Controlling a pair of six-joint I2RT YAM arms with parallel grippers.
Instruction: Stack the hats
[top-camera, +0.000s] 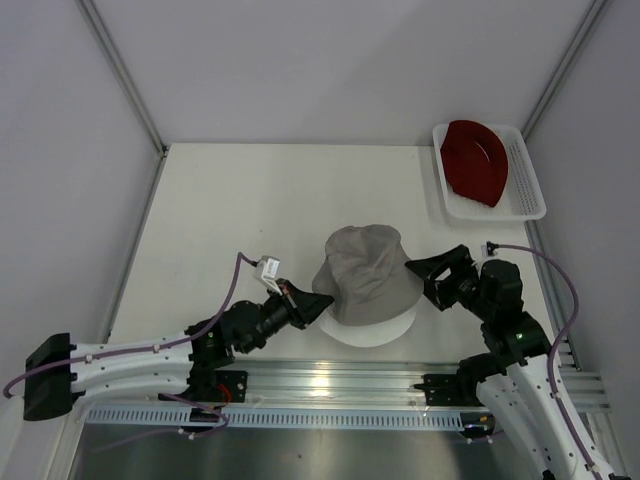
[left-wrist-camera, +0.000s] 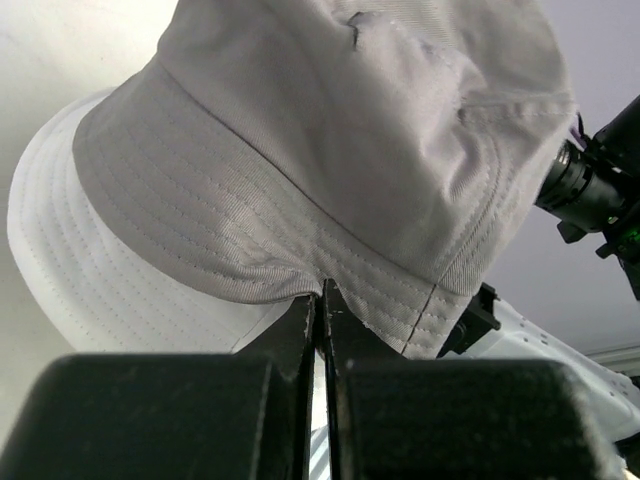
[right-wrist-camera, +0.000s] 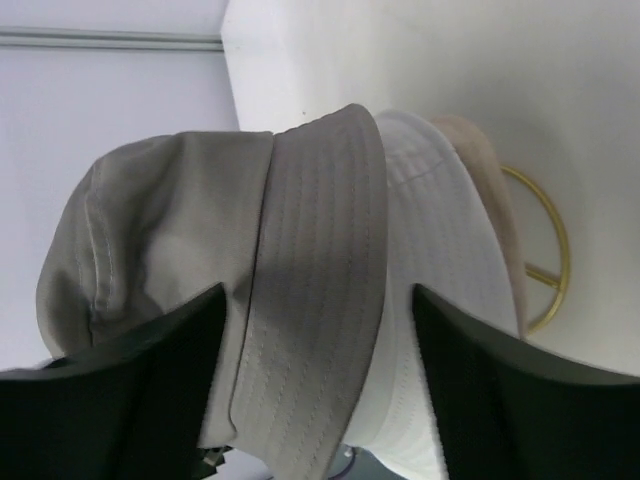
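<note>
The grey hat (top-camera: 365, 268) sits on top of the white hat (top-camera: 378, 327) near the table's front middle. My left gripper (top-camera: 322, 303) is shut, pinching the grey hat's brim (left-wrist-camera: 300, 250) at its near left edge; the white hat (left-wrist-camera: 110, 290) shows beneath. My right gripper (top-camera: 420, 272) is open at the stack's right side, its jaws either side of the grey brim (right-wrist-camera: 310, 300). A beige hat (right-wrist-camera: 492, 200) edge shows under the white one. The dark red hat (top-camera: 478, 160) lies in the basket.
The white slatted basket (top-camera: 525, 190) stands at the table's back right corner. The gold ring base (right-wrist-camera: 556, 250) of the wire stand shows under the stacked hats. Walls close in the table on the left, back and right.
</note>
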